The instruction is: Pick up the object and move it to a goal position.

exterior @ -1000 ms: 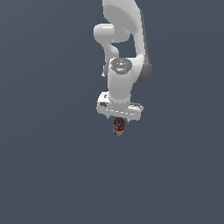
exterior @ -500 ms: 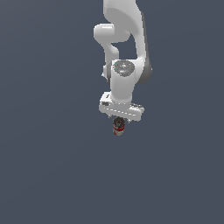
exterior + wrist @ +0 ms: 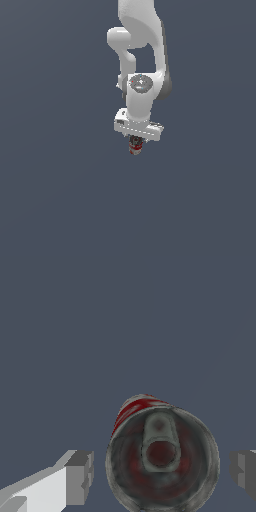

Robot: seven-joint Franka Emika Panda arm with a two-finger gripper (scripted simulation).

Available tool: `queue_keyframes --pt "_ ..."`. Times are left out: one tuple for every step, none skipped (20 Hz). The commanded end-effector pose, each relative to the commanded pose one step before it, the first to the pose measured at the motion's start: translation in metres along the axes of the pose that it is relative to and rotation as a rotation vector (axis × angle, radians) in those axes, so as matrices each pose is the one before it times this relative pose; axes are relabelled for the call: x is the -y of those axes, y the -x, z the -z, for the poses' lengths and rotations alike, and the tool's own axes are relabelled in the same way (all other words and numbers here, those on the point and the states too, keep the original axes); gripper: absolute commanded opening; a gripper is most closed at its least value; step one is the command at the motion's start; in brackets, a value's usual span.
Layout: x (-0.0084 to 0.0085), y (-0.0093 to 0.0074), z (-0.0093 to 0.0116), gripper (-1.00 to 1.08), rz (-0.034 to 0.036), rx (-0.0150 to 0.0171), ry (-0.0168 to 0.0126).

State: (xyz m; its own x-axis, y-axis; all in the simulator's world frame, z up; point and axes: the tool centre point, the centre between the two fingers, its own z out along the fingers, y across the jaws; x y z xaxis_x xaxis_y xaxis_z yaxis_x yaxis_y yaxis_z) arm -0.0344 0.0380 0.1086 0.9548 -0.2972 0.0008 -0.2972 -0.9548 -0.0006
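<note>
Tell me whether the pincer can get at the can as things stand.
Probably yes. In the wrist view the can sits between the pincer's two fingers, with a gap on each side and nothing else in between. The pincer is open.

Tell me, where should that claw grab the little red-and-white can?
Probably around the round side wall, coming straight down from above. The can stands upright, its dark top facing the wrist camera, and the gripper already has one finger on each side, with gaps showing, so closing should squeeze the curved sides.
</note>
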Motion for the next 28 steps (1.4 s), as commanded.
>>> queue_keyframes --pt "-0.00043 0.00086 -0.01291 1.00 -0.00110 0.00087 0.00058" --pt "0.00013 0.00021 -0.00449 1.00 0.00000 0.00000 0.00000" --pt "-0.00012 0.00002 -0.00385 1.00 -0.00048 -0.00005 0.00006" --pt "0.00015 0.00002 -0.00323 1.00 0.00000 0.00000 0.00000" --pt "-0.00021 -0.00022 -0.00258 1.00 -0.00069 -0.00006 0.00005" --pt "0.00017 -0.00018 -0.00195 1.00 0.00000 0.00000 0.00000" --pt "0.00016 -0.00023 -0.00129 1.00 0.00000 0.00000 0.00000" --pt "0.00012 -0.00021 -0.00069 1.00 0.00000 0.00000 0.00000" --pt "0.00004 -0.00008 -0.00021 1.00 0.00000 0.00000 0.00000" --pt "0.00000 0.00000 0.00000 -1.00 0.00000 0.00000 0.00000" --pt "0.00000 0.00000 0.00000 -1.00 0.00000 0.00000 0.00000" --pt "0.00000 0.00000 0.00000 -1.00 0.00000 0.00000 0.00000" --pt "0.00000 0.00000 0.00000 -1.00 0.00000 0.00000 0.00000" --pt "0.00000 0.00000 0.00000 -1.00 0.00000 0.00000 0.00000" --pt "0.00000 0.00000 0.00000 -1.00 0.00000 0.00000 0.00000" --pt "0.00000 0.00000 0.00000 -1.00 0.00000 0.00000 0.00000" --pt "0.00000 0.00000 0.00000 -1.00 0.00000 0.00000 0.00000" --pt "0.00000 0.00000 0.00000 -1.00 0.00000 0.00000 0.00000" --pt "0.00000 0.00000 0.00000 -1.00 0.00000 0.00000 0.00000" --pt "0.00050 0.00046 0.00083 -1.00 0.00036 0.00031 -0.00050" --pt "-0.00015 -0.00008 0.00032 -1.00 0.00000 0.00000 0.00000" --pt "-0.00045 -0.00026 0.00097 -1.00 0.00000 0.00000 0.00000" --pt "-0.00075 -0.00043 0.00162 -1.00 0.00000 0.00000 0.00000" --pt "-0.00105 -0.00060 0.00227 -1.00 0.00000 0.00000 0.00000" --pt "-0.00134 -0.00076 0.00290 -1.00 0.00000 0.00000 0.00000" --pt "-0.00163 -0.00093 0.00353 -1.00 0.00000 0.00000 0.00000" --pt "-0.00191 -0.00109 0.00414 -1.00 0.00000 0.00000 0.00000" --pt "-0.00218 -0.00125 0.00474 -1.00 0.00000 0.00000 0.00000"
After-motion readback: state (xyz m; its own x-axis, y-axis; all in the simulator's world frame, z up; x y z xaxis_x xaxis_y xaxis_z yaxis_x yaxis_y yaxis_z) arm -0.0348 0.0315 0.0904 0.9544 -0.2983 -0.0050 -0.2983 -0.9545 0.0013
